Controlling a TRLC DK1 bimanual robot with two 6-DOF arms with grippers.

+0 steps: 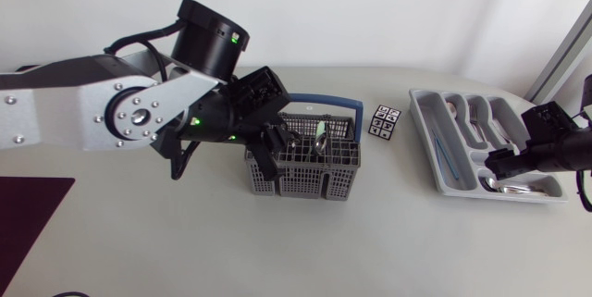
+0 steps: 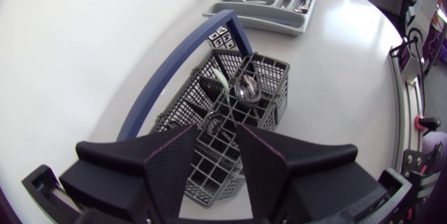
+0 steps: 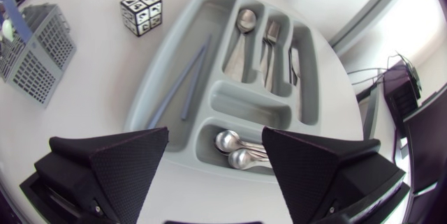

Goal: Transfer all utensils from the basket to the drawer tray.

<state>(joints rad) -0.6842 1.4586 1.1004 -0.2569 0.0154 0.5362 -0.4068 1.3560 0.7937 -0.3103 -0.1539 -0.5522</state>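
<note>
The grey mesh basket (image 1: 319, 182) with a blue handle (image 1: 324, 104) stands mid-table. Spoon heads (image 2: 246, 88) stick up from its cells. My left gripper (image 1: 271, 154) hangs over the basket's left end, fingers apart and holding nothing; in the left wrist view (image 2: 218, 158) another utensil head (image 2: 212, 121) lies just ahead of the fingertips. The grey drawer tray (image 1: 430, 149) lies at the right. My right gripper (image 3: 216, 132) is open above its near compartment, where spoons (image 3: 234, 151) lie. Other compartments hold a spoon (image 3: 244, 21), forks (image 3: 271, 39) and long blue sticks (image 3: 183, 83).
A small cube with black-and-white markers (image 1: 385, 121) sits between the basket and the tray. A dark mat (image 1: 28, 209) covers the table's left front corner. The table's rounded edge runs close behind the tray.
</note>
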